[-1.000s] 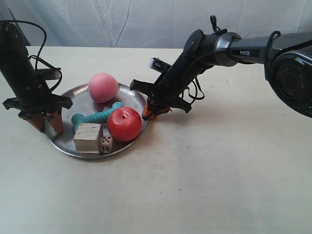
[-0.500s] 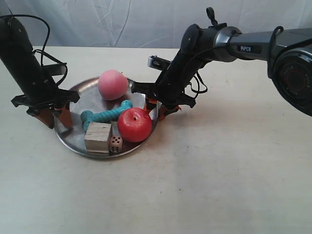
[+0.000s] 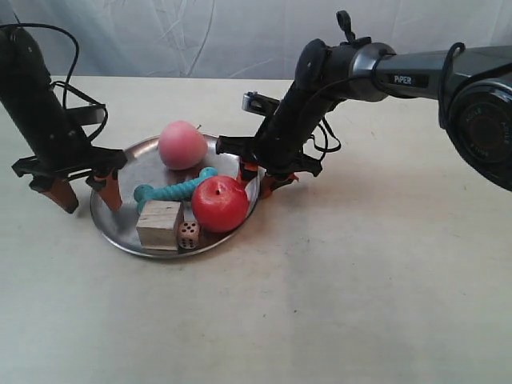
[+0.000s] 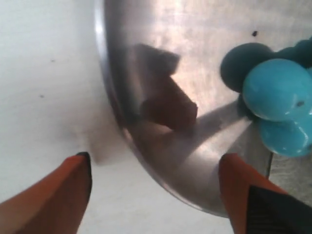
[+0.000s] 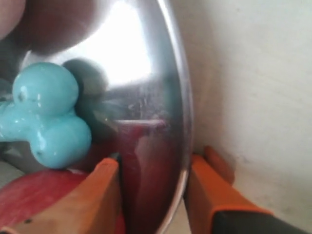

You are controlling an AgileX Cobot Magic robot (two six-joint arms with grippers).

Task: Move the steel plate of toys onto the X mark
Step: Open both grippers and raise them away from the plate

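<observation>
The steel plate [image 3: 128, 170] lies flat on the beige table and holds a pink ball [image 3: 180, 144], a red apple [image 3: 220, 202], a teal dog-bone [image 3: 172, 190], a wooden cube [image 3: 158, 226] and a die [image 3: 189, 234]. At the exterior view's left, my left gripper [image 3: 84, 192] is open, one finger on each side of the rim; the left wrist view shows the plate [image 4: 195, 73] and bone [image 4: 275, 97] past the gripper [image 4: 156, 161]. My right gripper [image 3: 256, 180] also straddles the rim by the apple. In the right wrist view it [image 5: 151, 161] stands open around the plate [image 5: 146, 73]. The X mark is hidden.
A white cloth backdrop [image 3: 240, 36] hangs behind the table. Cables [image 3: 76, 96] loop off the arm at the exterior view's left. Bare tabletop [image 3: 360, 288] stretches in front of and to the right of the plate.
The plate with its toys moved right and slightly back, then settled on the table. Both grippers, less open at the rim before, have spread their fingers, the left one most recently.
</observation>
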